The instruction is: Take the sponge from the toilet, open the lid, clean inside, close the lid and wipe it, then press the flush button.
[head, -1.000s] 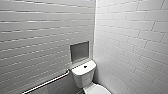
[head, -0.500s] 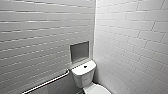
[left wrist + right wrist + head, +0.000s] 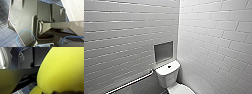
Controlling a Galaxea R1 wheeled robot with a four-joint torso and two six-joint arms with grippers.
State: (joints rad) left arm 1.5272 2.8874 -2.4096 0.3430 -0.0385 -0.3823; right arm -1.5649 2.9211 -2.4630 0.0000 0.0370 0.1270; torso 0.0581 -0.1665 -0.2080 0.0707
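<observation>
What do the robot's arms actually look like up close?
Dark grey. The left arm has a jointed bar above the base's wide flat plate with a round silver fitting, and thin light-blue cables looping past. The base shows below the right arm too.

Support: white glossy ceramic toilet (image 3: 167,78) | flat tank top (image 3: 163,70): small dark round flush button (image 3: 169,66), centred | floor (image 3: 5,36): dark blue square tiles

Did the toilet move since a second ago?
No. The toilet sits right below the wall niche, next to the rail, same as before.
</observation>
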